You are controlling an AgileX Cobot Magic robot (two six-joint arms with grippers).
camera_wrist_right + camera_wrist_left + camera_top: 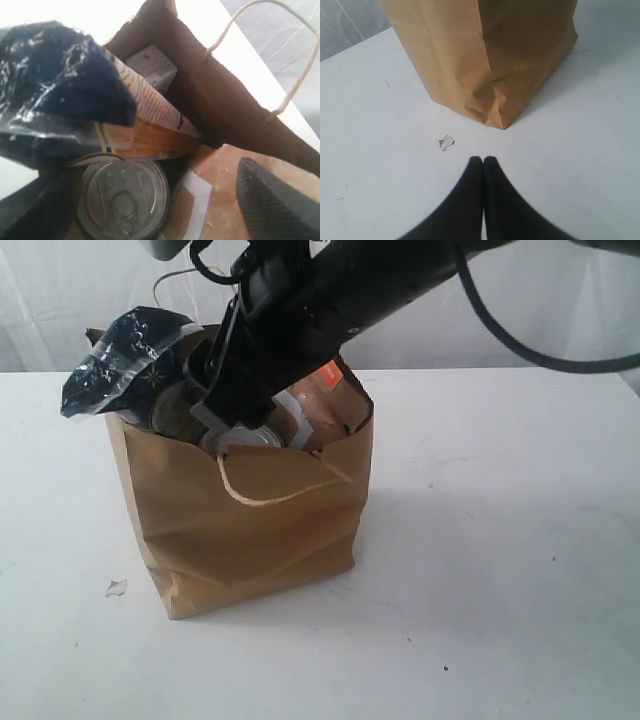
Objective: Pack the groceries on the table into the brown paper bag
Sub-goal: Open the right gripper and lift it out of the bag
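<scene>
1. Left wrist view: left gripper (483, 162) pinched shut, empty, parked low over the table (370, 125) by the brown paper bag (470, 60), paper scrap (446, 142) nearby. Out of the way, by the look of it.
2. Moving right: dark-blue spaghetti packet (120, 365) poking over the rim, too long to sink.
3. Centre: right gripper (225, 422) down in the bag mouth, spread wide, holding nothing, straddling the pull-tab can (122, 197).
4. Rightmost: brown pouch with orange label (322, 400) propped against the wall.

Left end effector (483, 164) pinched closed; right end effector (142, 192) spread wide.
</scene>
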